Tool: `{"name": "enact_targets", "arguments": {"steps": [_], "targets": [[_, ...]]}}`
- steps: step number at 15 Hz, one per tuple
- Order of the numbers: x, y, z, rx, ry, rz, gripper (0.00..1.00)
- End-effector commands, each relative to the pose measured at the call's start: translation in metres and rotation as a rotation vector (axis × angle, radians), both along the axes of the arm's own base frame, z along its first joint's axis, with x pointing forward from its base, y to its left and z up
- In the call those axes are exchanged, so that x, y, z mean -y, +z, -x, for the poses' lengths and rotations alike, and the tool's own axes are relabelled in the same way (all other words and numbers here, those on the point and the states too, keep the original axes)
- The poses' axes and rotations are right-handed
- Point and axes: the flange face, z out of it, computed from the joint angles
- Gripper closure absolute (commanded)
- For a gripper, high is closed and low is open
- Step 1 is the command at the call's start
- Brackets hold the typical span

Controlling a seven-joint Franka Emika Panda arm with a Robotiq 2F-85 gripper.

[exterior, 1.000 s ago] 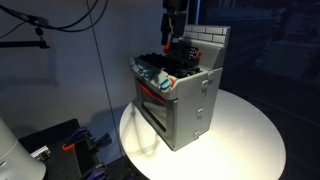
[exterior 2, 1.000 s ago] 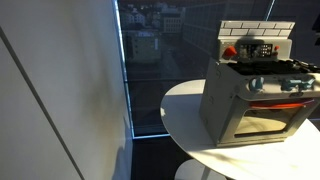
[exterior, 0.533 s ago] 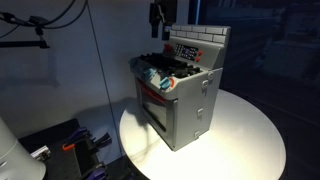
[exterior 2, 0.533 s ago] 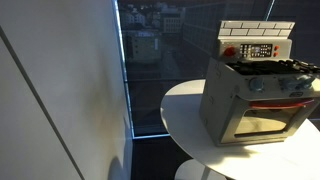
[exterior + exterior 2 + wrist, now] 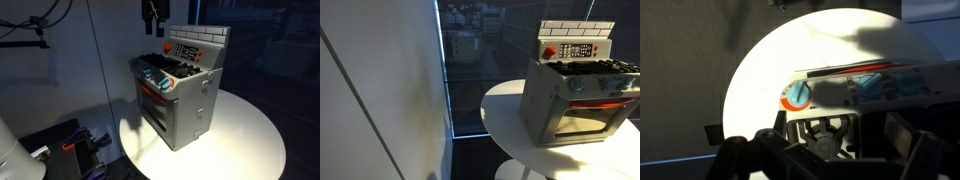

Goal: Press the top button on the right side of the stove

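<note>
On the round white desk (image 5: pixel 250 135): the stove (image 5: pixel 185 100), grey, control panel (image 5: pixel 578 50) upright at its back. My fingers (image 5: pixel 151 22) hang above and to one side of it; whether they are released or clenched I cannot tell. Risk: descending off-line, I press a neighbouring button.

Small boxy grey toy stove (image 5: pixel 195 110): grey body
Back panel (image 5: pixel 577 29): pale brick pattern
Control display (image 5: pixel 580 50): dark, with round red button (image 5: pixel 549 52)
Front knobs (image 5: pixel 166 86): blue-teal
Round table (image 5: pixel 250 135): white
</note>
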Motion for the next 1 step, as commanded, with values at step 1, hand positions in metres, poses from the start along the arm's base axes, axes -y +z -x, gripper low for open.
{"name": "enact_targets", "arguments": {"steps": [1], "targets": [[0.0001, -0.0019, 0.0001, -0.004, 0.001, -0.001, 0.00]]}}
